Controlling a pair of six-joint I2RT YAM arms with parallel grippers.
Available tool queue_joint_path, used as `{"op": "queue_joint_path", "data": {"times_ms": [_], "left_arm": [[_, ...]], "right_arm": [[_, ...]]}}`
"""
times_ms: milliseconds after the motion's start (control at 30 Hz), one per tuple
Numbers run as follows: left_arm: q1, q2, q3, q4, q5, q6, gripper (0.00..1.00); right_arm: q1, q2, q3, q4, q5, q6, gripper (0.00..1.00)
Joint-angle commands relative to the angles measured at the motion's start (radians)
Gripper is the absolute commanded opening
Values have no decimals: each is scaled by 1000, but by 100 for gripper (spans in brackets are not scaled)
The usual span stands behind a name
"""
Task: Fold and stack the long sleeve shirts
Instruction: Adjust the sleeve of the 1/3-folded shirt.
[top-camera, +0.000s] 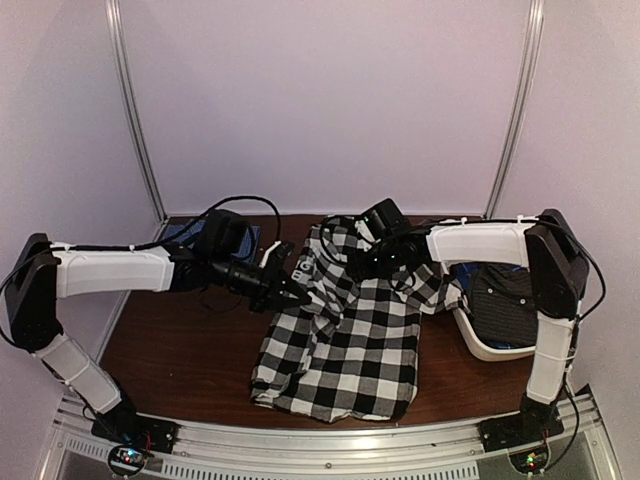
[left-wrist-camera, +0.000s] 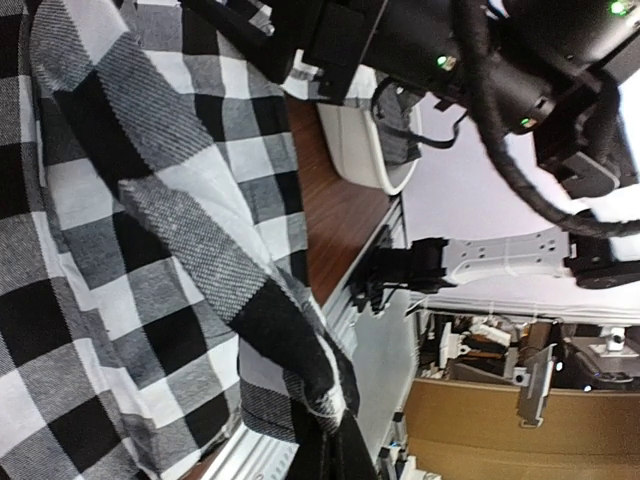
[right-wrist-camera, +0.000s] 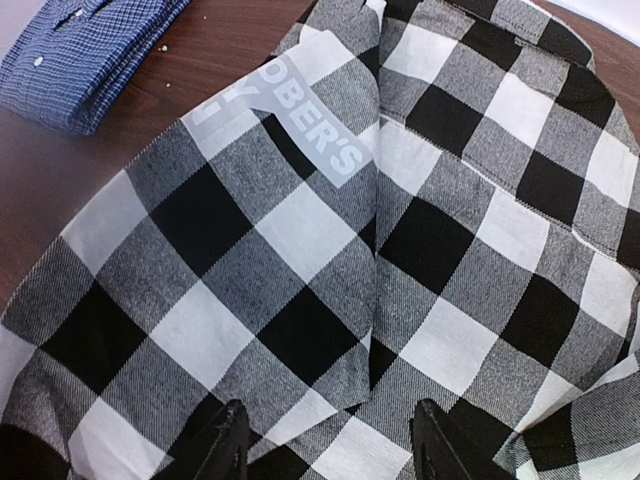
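One black-and-white checked shirt (top-camera: 345, 350) lies rumpled; left jaws pinch its edge, right jaws apart above it.

The spread shirt (top-camera: 345, 340) lies at the centre of the table (top-camera: 180, 350), its hem close to the near edge. The folded shirt (top-camera: 180, 232) lies near the far left corner. The basket (top-camera: 482, 347) stands at the right edge, with a third shirt (top-camera: 505, 300) in it.

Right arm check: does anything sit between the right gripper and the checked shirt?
Nothing visible does. The right gripper, jaws open, faces the checked shirt directly; the folded blue shirt lies off to one side.
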Motion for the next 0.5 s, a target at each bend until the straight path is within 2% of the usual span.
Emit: {"op": "queue_joint_path", "data": {"times_ms": [0, 100, 300, 467], "left_arm": [[-1, -95, -112, 302, 18, -351, 0], [12, -80, -178, 236, -19, -295, 0], [44, 2, -324, 209, -48, -194, 0], [61, 11, -346, 146, -95, -136, 0]], "right_arm": [[2, 17, 49, -16, 28, -7, 57], [2, 22, 58, -19, 16, -8, 57], [4, 24, 54, -20, -2, -10, 57], [5, 24, 49, -22, -2, -12, 57]]}}
